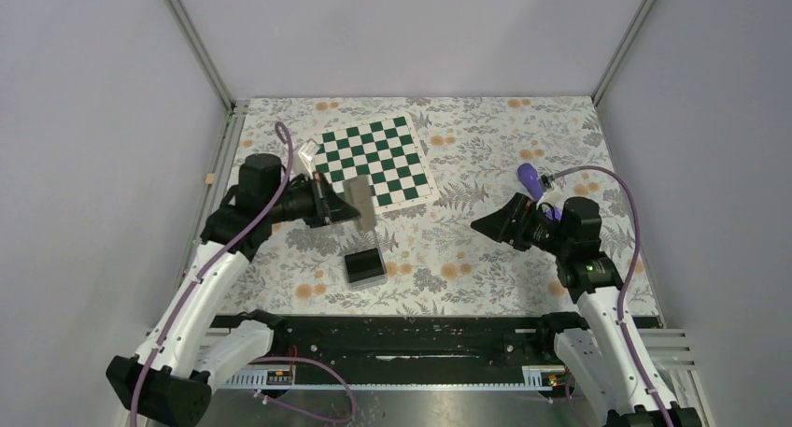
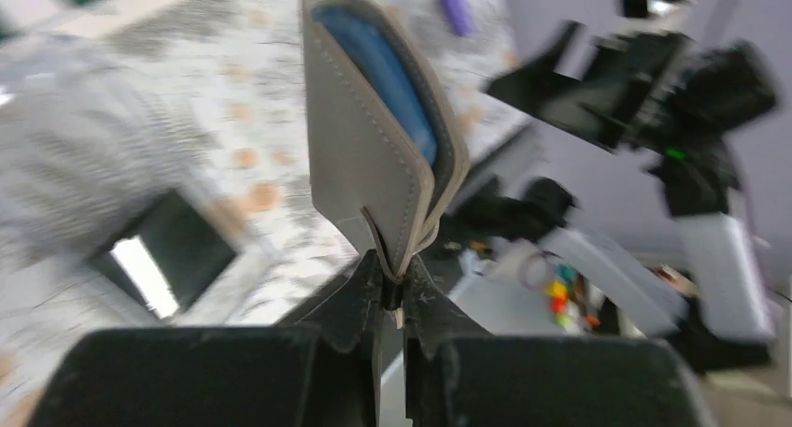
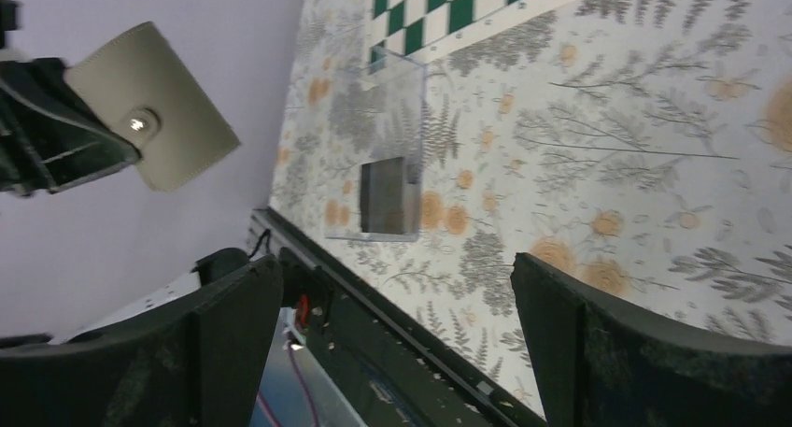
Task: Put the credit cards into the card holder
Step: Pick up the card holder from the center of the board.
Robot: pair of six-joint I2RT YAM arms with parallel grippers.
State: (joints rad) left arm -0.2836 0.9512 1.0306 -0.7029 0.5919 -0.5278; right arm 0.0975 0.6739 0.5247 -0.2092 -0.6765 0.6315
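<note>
Taupe wallet (image 1: 358,203) hangs in the air, pinched at one edge by my left gripper (image 1: 341,206), which is clenched on it. From the left wrist camera the wallet (image 2: 374,147) stands folded, with a blue lining showing at its open side, and the left gripper (image 2: 392,291) grips its lowest edge.

A clear box sits on the floral desk (image 1: 486,147) just nearer the arm bases than the held wallet, close to the near corner of a green and white chessboard (image 1: 374,161). The credit cards (image 1: 364,263) show as a flat dark patch inside it; I cannot count them. No gripper touches the box. It is blurred in the left wrist view (image 2: 168,249), below and to the left of the wallet.

My right gripper (image 1: 481,226) is released, jaws spread wide and holding nothing, hovering well to the right of the box and pointing towards it. Its wrist camera frames the box's clear wall (image 3: 374,119) and the dark cards (image 3: 383,196) between the fingers (image 3: 233,334), with the wallet (image 3: 154,105) at upper left. A purple object (image 1: 528,177) lies beside the right arm
</note>
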